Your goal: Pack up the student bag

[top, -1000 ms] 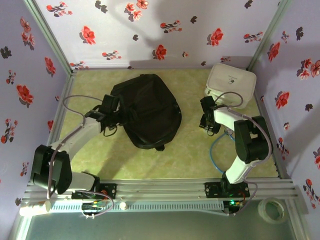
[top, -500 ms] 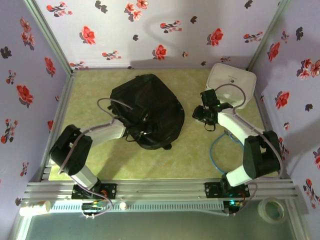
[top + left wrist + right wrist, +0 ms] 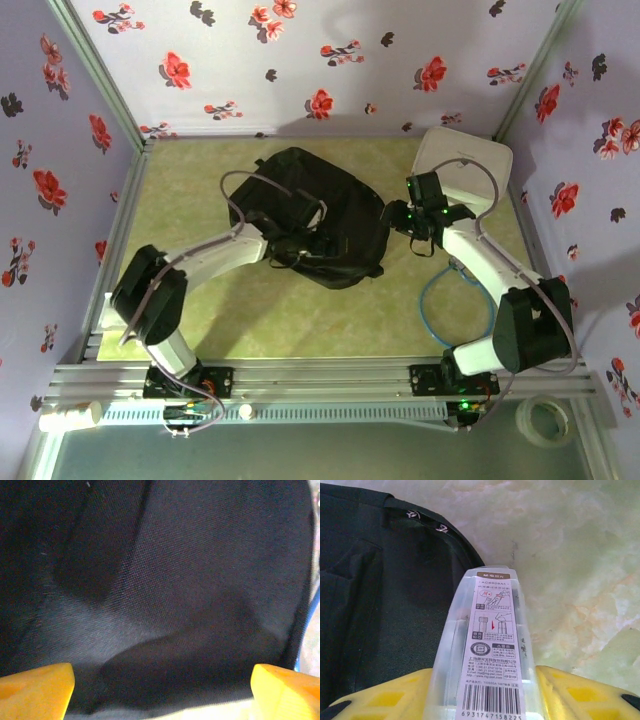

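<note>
A white zip case (image 3: 465, 165) lies at the far right corner of the marbled green tabletop (image 3: 300, 320), a blue cable (image 3: 423, 303) loops at its near right, a tape roll (image 3: 547, 420) sits beyond the near right edge, and a clear plastic box (image 3: 487, 645) bears a barcoded label.

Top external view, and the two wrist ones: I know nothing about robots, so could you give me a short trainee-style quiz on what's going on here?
1. True or false: the right hand holds a clear labelled box.
2. What is the open left hand poised over? A a book; B the black backpack; C bare tabletop.
3. Fill in: the white case sits in the back ___ corner of the table.

Key: 1 true; 2 B; 3 right.
</note>
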{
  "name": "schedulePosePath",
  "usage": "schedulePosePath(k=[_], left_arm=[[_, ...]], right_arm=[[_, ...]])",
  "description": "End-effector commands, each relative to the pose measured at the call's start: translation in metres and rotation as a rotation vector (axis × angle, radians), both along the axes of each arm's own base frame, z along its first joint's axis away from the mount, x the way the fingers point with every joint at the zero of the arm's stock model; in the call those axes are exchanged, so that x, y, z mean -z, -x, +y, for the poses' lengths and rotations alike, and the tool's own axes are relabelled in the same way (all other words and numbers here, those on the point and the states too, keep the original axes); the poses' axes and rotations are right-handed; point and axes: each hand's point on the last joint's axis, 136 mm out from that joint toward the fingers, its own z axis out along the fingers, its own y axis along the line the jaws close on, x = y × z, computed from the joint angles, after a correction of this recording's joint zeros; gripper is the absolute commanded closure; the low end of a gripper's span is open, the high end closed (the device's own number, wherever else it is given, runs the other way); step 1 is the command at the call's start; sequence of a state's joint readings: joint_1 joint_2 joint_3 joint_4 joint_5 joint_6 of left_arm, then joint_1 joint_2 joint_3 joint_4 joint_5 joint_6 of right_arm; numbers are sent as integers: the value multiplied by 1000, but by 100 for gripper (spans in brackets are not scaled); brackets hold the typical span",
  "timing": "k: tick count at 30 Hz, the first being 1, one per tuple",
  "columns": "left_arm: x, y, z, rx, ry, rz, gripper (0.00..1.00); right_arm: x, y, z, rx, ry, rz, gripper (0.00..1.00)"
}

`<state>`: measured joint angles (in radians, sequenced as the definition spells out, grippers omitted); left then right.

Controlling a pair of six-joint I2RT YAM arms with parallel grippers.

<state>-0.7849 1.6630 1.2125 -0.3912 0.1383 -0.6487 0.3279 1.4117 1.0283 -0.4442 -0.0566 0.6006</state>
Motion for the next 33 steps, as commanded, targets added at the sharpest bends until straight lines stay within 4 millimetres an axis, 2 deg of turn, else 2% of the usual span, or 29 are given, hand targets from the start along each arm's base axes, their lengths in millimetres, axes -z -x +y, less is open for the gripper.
schedulePosePath(k=[1, 4, 6, 9, 12, 20, 23, 28, 30, 33], left_arm=[[-44, -7, 28, 45, -58, -88, 11], [-58, -28, 52, -12, -70, -125, 14], [-59, -44, 69, -73, -77, -131, 19], [-52, -67, 92, -147, -116, -120, 26], [-36, -84, 104, -187, -139, -92, 31], [-14, -110, 90, -142, -152, -77, 37], [-8, -117, 89, -142, -169, -78, 45], [-5, -124, 89, -149, -179, -81, 63], [-4, -125, 87, -145, -177, -78, 67], [-3, -127, 86, -140, -178, -78, 67]], right_arm=[[-30, -8, 14, -64, -29, -91, 48], [-32, -7, 20, -84, -36, -103, 48], [-33, -7, 25, -103, -37, -112, 48], [-35, -6, 32, -132, -48, -118, 49], [-39, -5, 36, -146, -67, -126, 50], [-34, -3, 49, -187, -113, -122, 53], [-36, -2, 54, -202, -125, -129, 54], [-36, -1, 57, -211, -136, -130, 53], [-36, 0, 58, -213, -137, -133, 54], [-36, 0, 59, -213, -138, -134, 54]])
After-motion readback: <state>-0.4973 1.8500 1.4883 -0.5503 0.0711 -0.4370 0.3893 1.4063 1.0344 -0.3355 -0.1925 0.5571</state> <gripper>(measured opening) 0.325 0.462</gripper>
